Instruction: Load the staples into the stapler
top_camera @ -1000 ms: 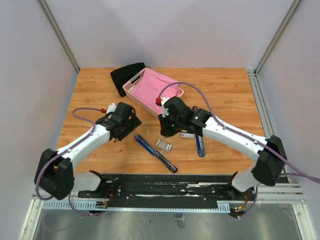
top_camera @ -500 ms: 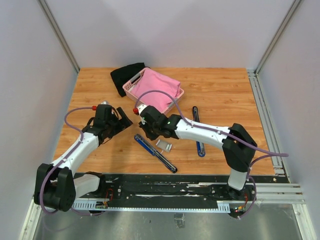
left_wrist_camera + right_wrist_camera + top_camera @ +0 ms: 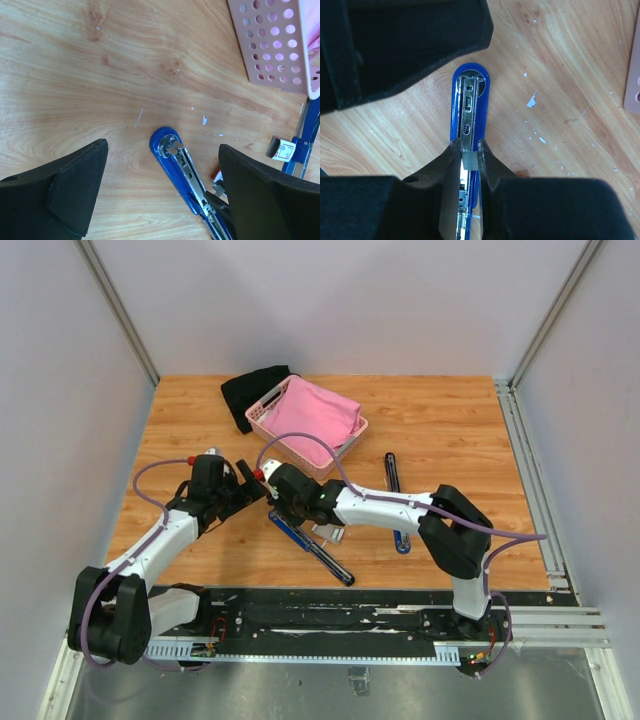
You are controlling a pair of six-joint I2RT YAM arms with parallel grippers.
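- Table [image 3: 450, 430]: orange-brown wood grain. The wrist views show small white flecks and fine scratches around the stapler's head.
- Room: plain white walls [image 3: 330, 300] close in on three sides, with metal posts in the far corners. A metal rail [image 3: 525, 470] runs along the table's 3 o'clock edge.
- Stapler [image 3: 322, 557] [image 3: 172, 147] [image 3: 470, 85]: blue, lying opened flat near the table's middle. It runs from 10 to 4 o'clock in the top view, with its metal channel facing up.
- Right gripper [image 3: 285, 505] [image 3: 469, 156]: directly over the channel, a little back from the stapler's rounded head. Its fingertips pinch a short silvery strip of staples [image 3: 469, 161].
- Left gripper [image 3: 245, 485] [image 3: 162, 147]: at 9 o'clock of the stapler's head, with its fingers [image 3: 75, 185] spread wide and holding nothing. The head lies on the bare wood between them.
- Grey block [image 3: 329, 532]: just beside the stapler at its 3 o'clock, partly under the right arm.
- Carton [image 3: 284, 150]: small and white with red print, touching a second blue tool [image 3: 400, 538] [image 3: 306, 127] at 3 o'clock of the stapler.
- Basket [image 3: 262, 412] [image 3: 270, 45]: pink and perforated, at 12 o'clock of the stapler, holding a pink cloth [image 3: 315, 415].
- Black cloth [image 3: 248, 390]: against the basket at 10 o'clock.
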